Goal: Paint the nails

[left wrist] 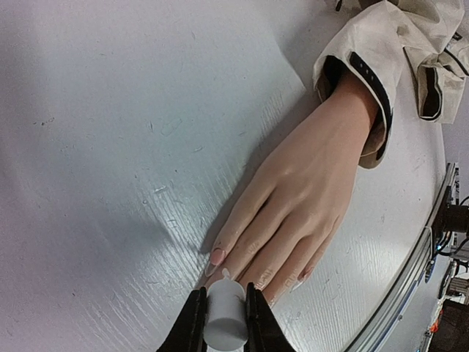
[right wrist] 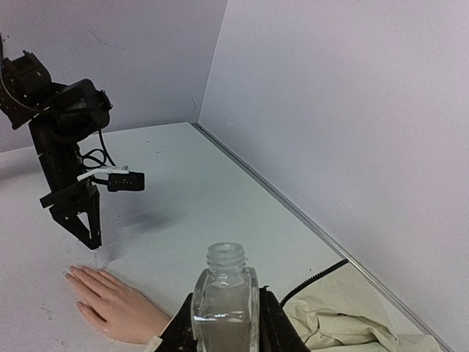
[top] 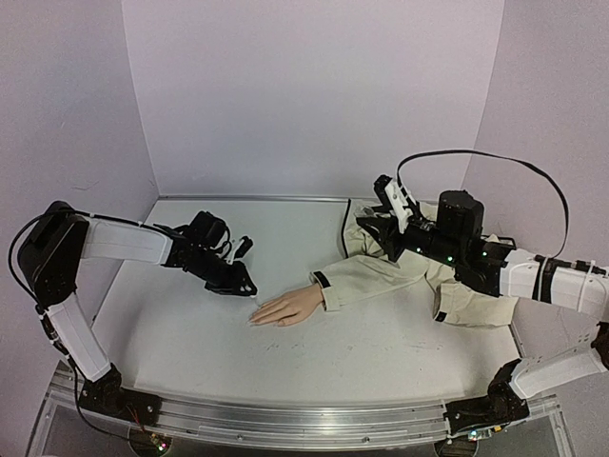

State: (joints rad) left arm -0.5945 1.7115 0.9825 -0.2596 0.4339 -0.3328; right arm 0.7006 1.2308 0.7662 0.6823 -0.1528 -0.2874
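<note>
A pale mannequin hand lies flat on the white table, fingers pointing left, coming out of a beige sleeve. In the left wrist view the hand fills the middle, and its nails lie just ahead of my left gripper. That gripper is shut on a white cylindrical brush cap, whose small tip rests at the fingertips. In the top view my left gripper hangs over the fingertips. My right gripper is shut on a small open clear bottle, held above the sleeve.
The booth's lilac walls close in the back and both sides. A black trim runs along the beige garment's edge toward the back wall. The metal front rail borders the near edge. My left arm stands over the hand in the right wrist view.
</note>
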